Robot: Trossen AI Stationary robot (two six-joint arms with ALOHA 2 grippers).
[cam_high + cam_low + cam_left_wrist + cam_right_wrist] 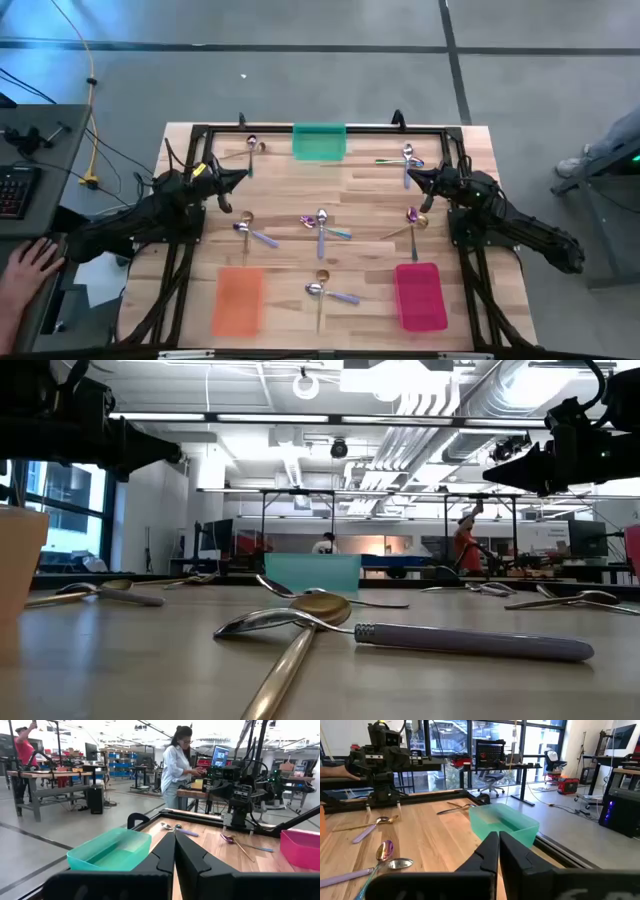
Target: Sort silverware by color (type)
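Sorting hasn't started from what I see: the small thin spoons (321,222) lie scattered on the wooden table (280,190), none in the green tray (320,141), orange tray (238,300) or pink tray (420,296), while my left gripper (243,178) and right gripper (411,176) hover pinched closed, empty.

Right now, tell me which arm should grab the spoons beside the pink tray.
Right. The right gripper hovers on that side, nearer the spoons above the pink tray; the left gripper sits across the table.
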